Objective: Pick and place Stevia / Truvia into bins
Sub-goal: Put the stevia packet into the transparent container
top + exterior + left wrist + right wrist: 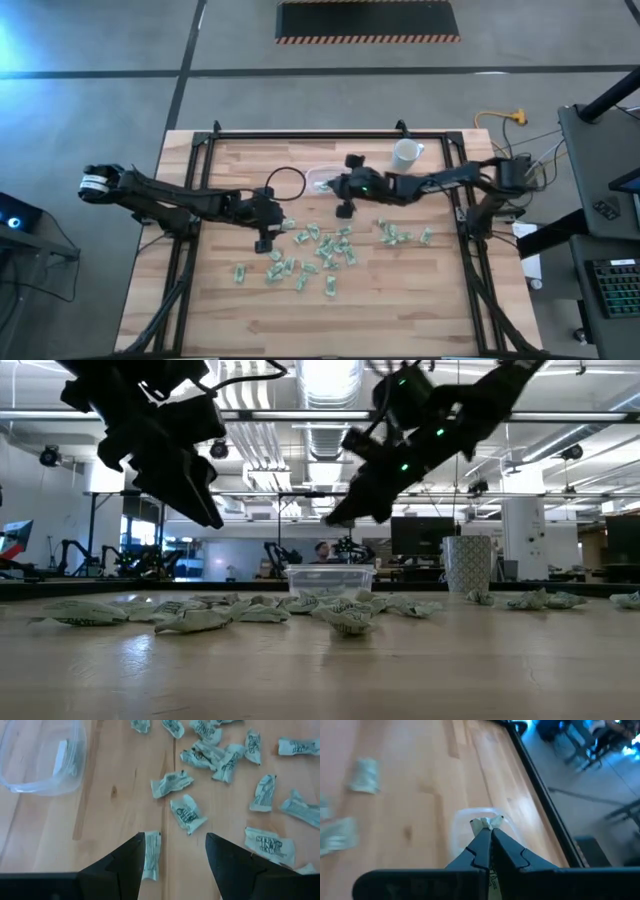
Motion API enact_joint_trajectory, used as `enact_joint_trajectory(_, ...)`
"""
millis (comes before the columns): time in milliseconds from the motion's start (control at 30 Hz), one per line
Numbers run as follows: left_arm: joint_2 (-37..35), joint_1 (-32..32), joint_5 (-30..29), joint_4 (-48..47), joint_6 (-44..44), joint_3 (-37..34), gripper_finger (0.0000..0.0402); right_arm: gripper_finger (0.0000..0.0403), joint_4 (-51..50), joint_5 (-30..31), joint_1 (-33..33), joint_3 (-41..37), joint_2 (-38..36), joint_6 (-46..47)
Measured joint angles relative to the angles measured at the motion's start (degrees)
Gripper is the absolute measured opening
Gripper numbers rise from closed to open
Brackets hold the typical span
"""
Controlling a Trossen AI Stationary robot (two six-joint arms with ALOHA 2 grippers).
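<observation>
Many light green and white Stevia packets (320, 250) lie scattered on the wooden table. The clear bin (318, 178) stands at the far middle and has a packet inside (62, 755). My right gripper (489, 831) hovers over the bin (470, 832), shut on one packet. My left gripper (175, 836) hangs open above the left end of the scatter (276, 216). One packet (151, 855) lies on the table just by one of its fingers, and another (187, 814) lies ahead of the gap. My right gripper pinches one Stevia packet (485, 823) between its two fingertips. A crumpled end of the packet sticks out past the tips. The fingers slant down from the table's right side. The packet is lifted clear of the table, above the bin.
A white cup (406, 153) stands to the right of the bin at the far side. A black cable loop (285, 183) lies left of the bin. A black frame (300, 134) borders the table. Bare wood lies along the near edge.
</observation>
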Motion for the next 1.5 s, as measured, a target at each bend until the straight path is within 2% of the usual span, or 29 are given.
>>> enact_joint_trajectory(167,0.0,0.0,0.0,-0.1,0.0,-1.1,0.0192,0.0009,-5.3,3.3,-2.8,7.9,6.8,3.7)
enact_joint_trajectory(267,0.0,0.0,0.2,-0.6,0.0,-1.2,0.0192,0.0018,-13.4,3.2,-4.1,12.1,8.7,3.2)
enact_joint_trajectory(400,-0.1,0.0,0.2,-1.3,0.0,-0.9,0.0192,0.0055,-21.1,1.9,-5.2,15.7,9.3,4.1)
enact_joint_trajectory(533,-0.3,0.0,0.2,-1.2,-0.1,-0.9,0.0192,0.0103,-21.8,-0.7,-5.7,16.3,8.0,4.4)
enact_joint_trajectory(600,-0.3,0.0,0.2,-1.5,-0.6,-1.2,0.0192,0.0123,-22.2,-4.2,-5.7,16.2,6.4,3.2)
enact_joint_trajectory(800,2.7,0.0,-0.9,-1.2,-1.1,-1.4,0.0192,0.0142,-23.6,-17.2,-4.3,14.2,-0.7,-1.3)
enact_joint_trajectory(900,5.1,0.0,-3.9,-1.2,0.3,-1.5,0.0192,0.0137,-25.2,-20.7,-3.4,11.9,-4.6,-2.9)
enact_joint_trajectory(1033,8.4,0.3,-9.4,-0.9,2.4,-1.7,0.0192,0.0126,-25.2,-22.2,-2.1,7.3,-10.1,-2.8)
enact_joint_trajectory(1133,10.5,0.6,-9.6,0.2,3.1,-1.7,0.0192,0.0119,-25.3,-22.3,-0.9,3.3,-14.3,-1.6)
enact_joint_trajectory(1500,16.3,2.2,-4.3,4.2,3.4,-1.4,0.0192,0.0099,-25.0,-22.2,3.9,-9.3,-29.8,5.3)
